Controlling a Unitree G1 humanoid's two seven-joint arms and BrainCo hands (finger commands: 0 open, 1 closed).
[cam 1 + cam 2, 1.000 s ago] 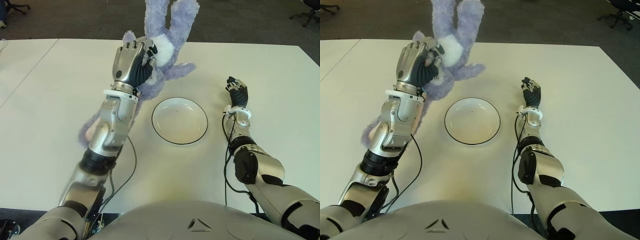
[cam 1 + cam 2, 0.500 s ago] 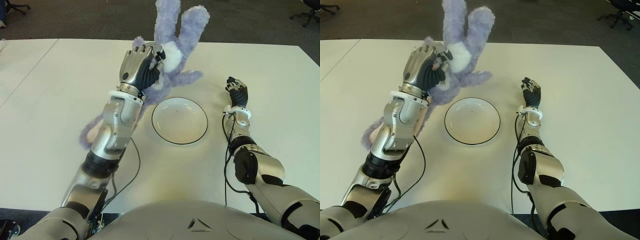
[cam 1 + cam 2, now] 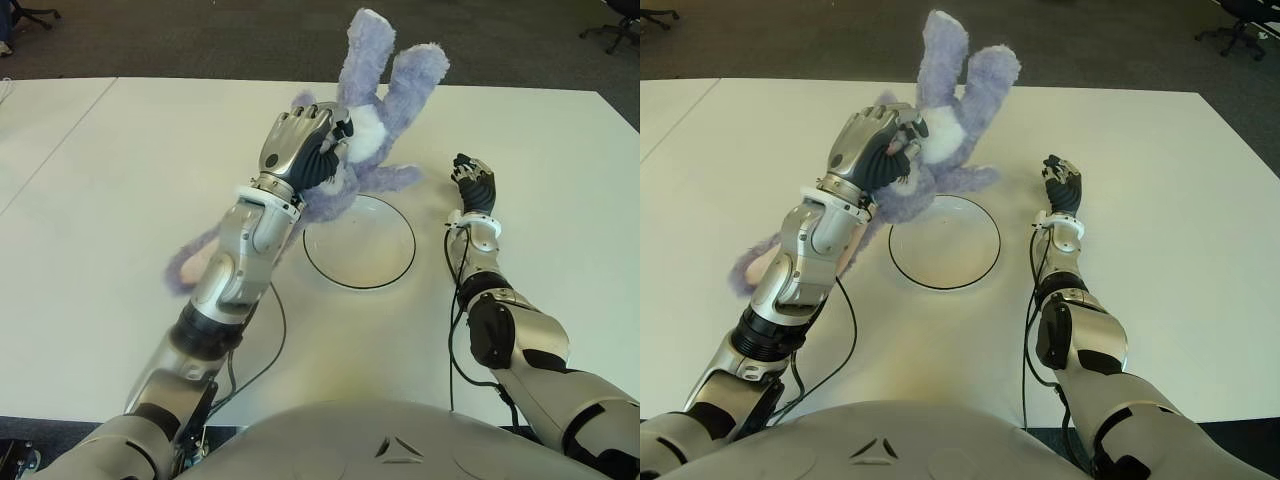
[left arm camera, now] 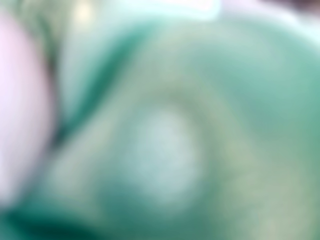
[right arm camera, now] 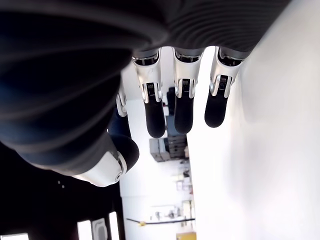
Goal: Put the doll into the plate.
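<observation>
A purple plush doll [image 3: 385, 90] with a white face and long limbs hangs in the air, and my left hand [image 3: 300, 150] is shut on its body. Hand and doll are over the far left rim of the white plate [image 3: 368, 250] with a dark edge, which lies on the table's middle. One purple limb with a pink end [image 3: 190, 270] trails below my left forearm. The left wrist view is filled by a blur close to the lens. My right hand [image 3: 472, 183] shows to the right of the plate, fingers relaxed and holding nothing.
The white table [image 3: 100, 200] stretches wide on both sides. Black cables [image 3: 262, 350] run from my arms toward the near edge. Dark carpet and office chair bases [image 3: 610, 30] lie beyond the far edge.
My left hand has carried the doll to the right and lower, from left of the plate to over its far left rim. The right hand has not moved.
</observation>
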